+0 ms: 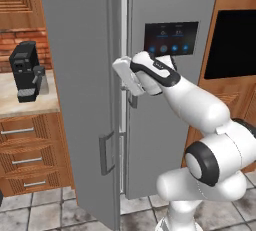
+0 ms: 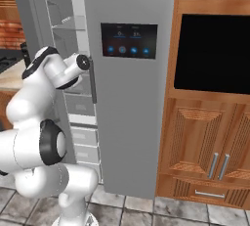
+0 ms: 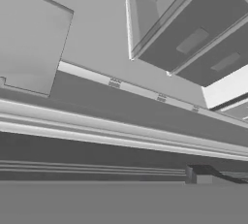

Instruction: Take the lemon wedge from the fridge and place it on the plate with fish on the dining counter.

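Fridge [image 1: 160, 125] straight ahead, tall and grey, two doors. Left door [image 1: 75, 100] swung out toward the base, bar handle [image 1: 106, 152] on its near edge; right door [image 2: 132, 122] closed, with dark touchscreen panel [image 2: 129, 40] lit by blue icons. Seen through the opening from the right base view: pale shelves [image 2: 63, 24] high up, and below them a stack of pale grey drawers [image 2: 83, 136], all pushed in, contents hidden behind their fronts. Cannot make out any item on the shelves. Same compartment in the hand view, rolled sideways: darker drawer fronts [image 3: 193, 39] with shallow recessed grips, one lighter front beside them, long door edge running across below. Gripper [image 1: 125, 77] raised at the seam between the doors, right against the right door's vertical handle [image 2: 92, 85]; fingers hidden behind the hand, so cannot tell whether apart, together or clamped on the bar. Off to the left, black coffee machine [image 1: 26, 72] on a marbled worktop [image 1: 25, 106] above wooden drawers. To the right, black wall oven [image 2: 215, 54] framed in wood.
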### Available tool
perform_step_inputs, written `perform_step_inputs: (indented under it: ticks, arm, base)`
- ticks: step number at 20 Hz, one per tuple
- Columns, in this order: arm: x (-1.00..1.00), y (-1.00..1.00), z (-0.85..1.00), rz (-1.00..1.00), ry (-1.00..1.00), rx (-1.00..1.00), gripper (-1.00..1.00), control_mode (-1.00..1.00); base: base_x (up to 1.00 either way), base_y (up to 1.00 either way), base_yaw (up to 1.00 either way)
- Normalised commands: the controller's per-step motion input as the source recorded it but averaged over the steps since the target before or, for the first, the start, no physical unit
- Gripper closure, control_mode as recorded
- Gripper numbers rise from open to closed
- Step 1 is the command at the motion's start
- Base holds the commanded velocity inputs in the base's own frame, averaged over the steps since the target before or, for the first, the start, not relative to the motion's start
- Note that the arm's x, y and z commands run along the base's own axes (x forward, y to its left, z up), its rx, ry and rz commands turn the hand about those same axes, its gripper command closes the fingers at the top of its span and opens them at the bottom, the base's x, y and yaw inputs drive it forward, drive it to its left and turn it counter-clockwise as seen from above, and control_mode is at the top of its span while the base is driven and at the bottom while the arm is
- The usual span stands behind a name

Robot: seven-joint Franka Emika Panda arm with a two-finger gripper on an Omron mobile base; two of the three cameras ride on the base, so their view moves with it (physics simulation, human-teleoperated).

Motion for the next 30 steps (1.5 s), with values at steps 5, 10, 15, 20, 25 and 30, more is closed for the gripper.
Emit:
perform_step_inputs:
  ticks: [5,10,15,20,25,30]
  arm:
    - [0.0,0.97,0.0,0.1,0.0,0.0,-1.0,-1.0]
    - [0.05,1.0,-0.03,0.16,0.0,0.04,-1.0,-1.0]
    - [-0.16,1.0,-0.47,0.28,-0.03,0.01,-1.0,-1.0]
    - [-0.52,1.0,-0.68,0.3,-0.14,0.0,-1.0,-1.0]
    - [-0.32,1.0,-0.61,0.25,-0.11,0.0,-1.0,-1.0]
    - [0.51,0.96,-0.34,0.06,-0.07,0.07,-1.0,-1.0]
  base:
    - [0.0,0.0,0.0]
    - [0.0,0.0,0.0]
    - [0.0,0.0,0.0]
    - [0.0,0.0,0.0]
    - [0.0,0.0,0.0]
    - [0.0,0.0,0.0]
